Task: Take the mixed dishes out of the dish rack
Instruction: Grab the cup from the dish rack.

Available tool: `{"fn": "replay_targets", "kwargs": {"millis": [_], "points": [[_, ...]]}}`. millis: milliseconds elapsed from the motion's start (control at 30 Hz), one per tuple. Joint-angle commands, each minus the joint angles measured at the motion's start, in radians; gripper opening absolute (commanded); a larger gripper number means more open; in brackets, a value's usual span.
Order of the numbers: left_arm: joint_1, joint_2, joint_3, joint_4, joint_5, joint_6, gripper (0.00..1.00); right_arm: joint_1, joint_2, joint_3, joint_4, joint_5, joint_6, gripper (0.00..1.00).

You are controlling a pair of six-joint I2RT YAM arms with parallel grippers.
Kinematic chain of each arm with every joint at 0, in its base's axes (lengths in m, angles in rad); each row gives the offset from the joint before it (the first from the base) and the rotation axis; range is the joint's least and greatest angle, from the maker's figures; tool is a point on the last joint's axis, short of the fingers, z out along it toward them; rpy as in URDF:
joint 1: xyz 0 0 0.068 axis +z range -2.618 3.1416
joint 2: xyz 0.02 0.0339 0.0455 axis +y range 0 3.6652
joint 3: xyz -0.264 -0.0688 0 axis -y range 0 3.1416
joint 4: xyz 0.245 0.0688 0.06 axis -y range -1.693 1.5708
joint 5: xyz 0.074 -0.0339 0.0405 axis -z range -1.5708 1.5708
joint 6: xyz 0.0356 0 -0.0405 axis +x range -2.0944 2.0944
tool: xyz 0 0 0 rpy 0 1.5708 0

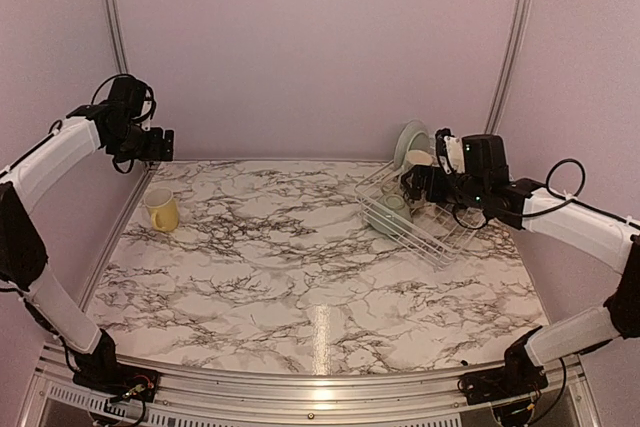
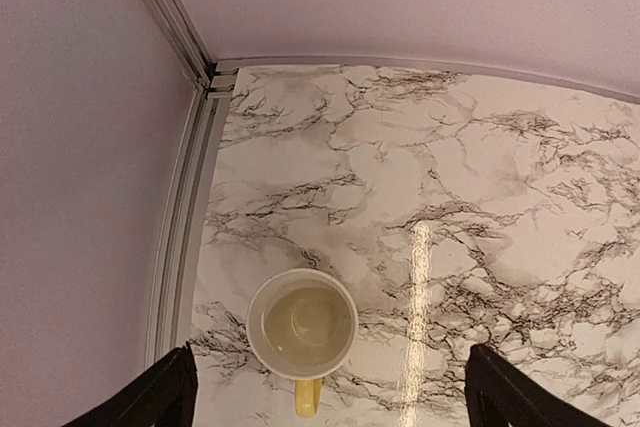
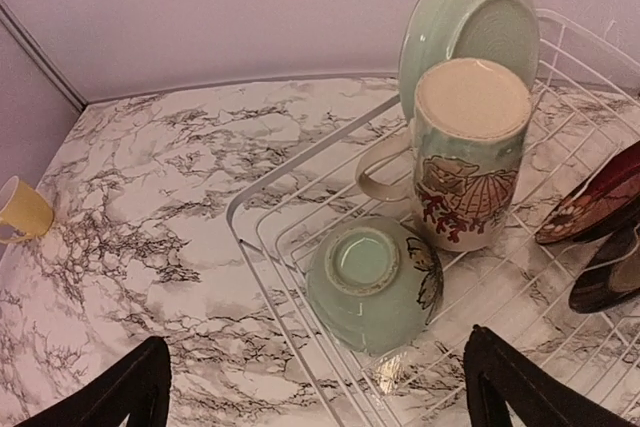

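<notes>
The yellow mug (image 1: 161, 209) stands upright on the marble table at far left, also directly below my open, empty left gripper (image 2: 325, 397), which is raised above it (image 1: 160, 145). The white wire dish rack (image 1: 415, 222) sits at far right. In it an upside-down pale-green bowl (image 3: 372, 285), an upside-down cream printed mug (image 3: 468, 152), a pale-green plate (image 3: 468, 22) on edge and a red plate (image 3: 592, 202) on edge. My right gripper (image 3: 318, 392) is open and empty above the bowl, over the rack (image 1: 425, 185).
The marble table (image 1: 300, 277) is bounded by purple walls at back and sides, with metal rails at the corners (image 1: 112, 7). A dark plate edge (image 3: 610, 282) lies beside the red plate in the rack.
</notes>
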Motion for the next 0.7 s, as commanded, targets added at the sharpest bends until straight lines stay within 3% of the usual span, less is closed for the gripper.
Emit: {"fn": "replay_targets", "kwargs": {"millis": [0,233,333,467,667], "points": [[-0.007,-0.116,-0.085,0.156,0.064,-0.037,0.99,-0.054,-0.008,0.028,-0.036,0.105,0.029,0.99],[-0.009,-0.277,-0.222,0.387,0.394,-0.141,0.99,-0.074,0.118,0.189,-0.229,0.196,-0.008,0.99],[-0.012,-0.302,-0.259,0.458,0.470,-0.172,0.99,-0.074,0.170,0.233,-0.275,0.216,-0.031,0.98],[-0.040,-0.329,-0.263,0.480,0.485,-0.158,0.99,-0.074,0.230,0.284,-0.281,0.159,-0.053,0.98],[-0.194,-0.313,-0.174,0.459,0.410,-0.115,0.99,-0.074,0.327,0.367,-0.306,0.174,-0.009,0.99]]}}
